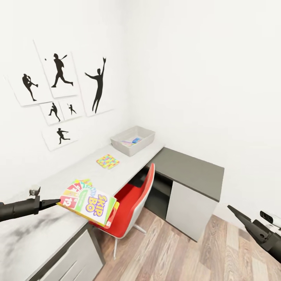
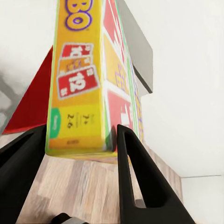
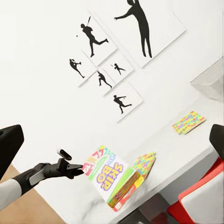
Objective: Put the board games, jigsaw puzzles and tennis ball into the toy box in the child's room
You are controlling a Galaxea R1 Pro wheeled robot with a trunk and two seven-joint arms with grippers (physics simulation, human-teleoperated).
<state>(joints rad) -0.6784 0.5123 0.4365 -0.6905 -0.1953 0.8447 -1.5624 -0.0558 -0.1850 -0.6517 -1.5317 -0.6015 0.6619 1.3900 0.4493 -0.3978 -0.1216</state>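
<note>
My left gripper (image 1: 54, 203) is shut on a board game (image 1: 90, 203), a flat Skip-Bo box held tilted low over the table's (image 1: 58, 183) front edge. In the left wrist view both fingers (image 2: 133, 163) clamp the box's yellow edge (image 2: 77, 93). A second colourful box (image 1: 113, 214) lies right against its underside; I cannot tell whether it is gripped too. One jigsaw puzzle (image 1: 108, 161) lies flat farther along the table. The grey toy box (image 1: 145, 141) stands at the far end with something colourful inside. My right gripper (image 1: 234, 211) hangs open over the floor, its fingers (image 3: 9, 144) wide apart.
A red chair (image 1: 134, 199) is tucked under the table just below the held game. The dark grey corner section (image 1: 191, 169) joins the table on the right. Sports silhouette prints (image 1: 58, 89) hang on the left wall. Wood plank floor (image 1: 203, 253) lies open at the lower right.
</note>
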